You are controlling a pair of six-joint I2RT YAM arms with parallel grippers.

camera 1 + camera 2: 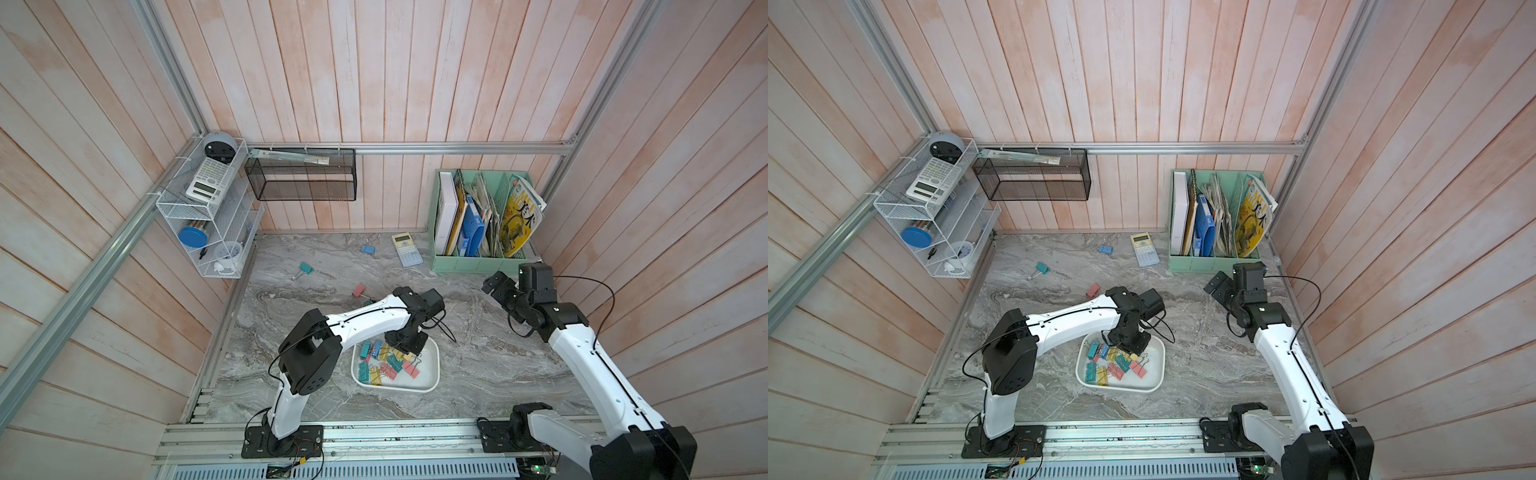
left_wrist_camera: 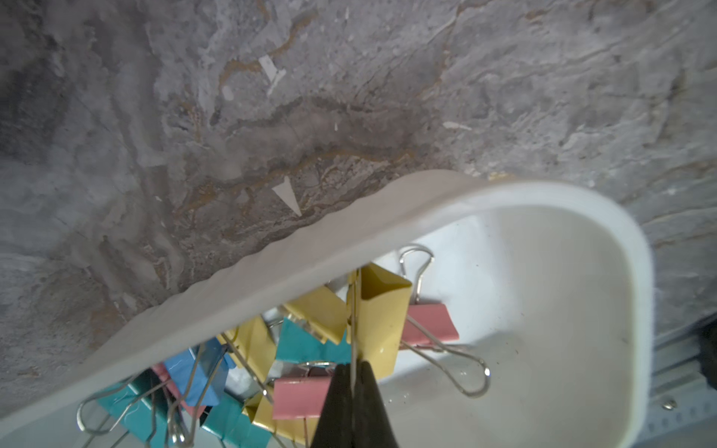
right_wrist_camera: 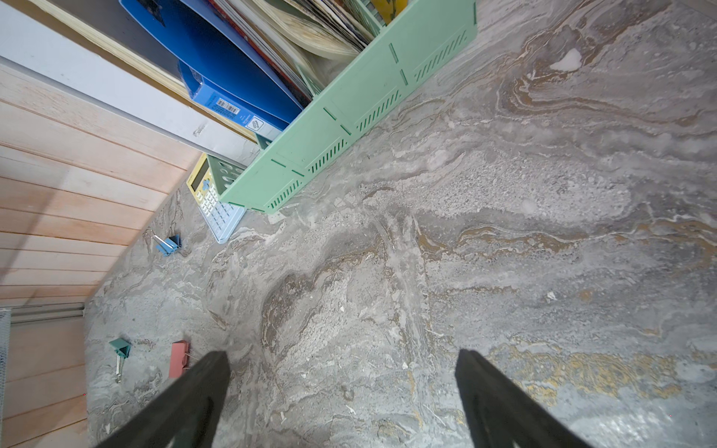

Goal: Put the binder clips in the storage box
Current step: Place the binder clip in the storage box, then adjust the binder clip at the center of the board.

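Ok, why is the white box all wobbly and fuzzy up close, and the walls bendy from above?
Left wrist view: the storage box rim is very near the lens, so it smears and curves; the dark fingers blur too, the yellow binder clip looks sharper. Both top views: the wide lens bows the wall planks outward.

Both top views reach me evenly lit by soft, diffuse light, with only faint shadows on the counter (image 1: 478,374). The wall planks (image 1: 374,62) bow toward the edges. My left wrist view is dimmer: the storage box (image 2: 504,192) rim smears close to the lens, the yellow binder clip (image 2: 382,322) is crisp, and the left tool (image 2: 352,372) is a dark blur. The right tool (image 3: 341,355) blurs likewise.
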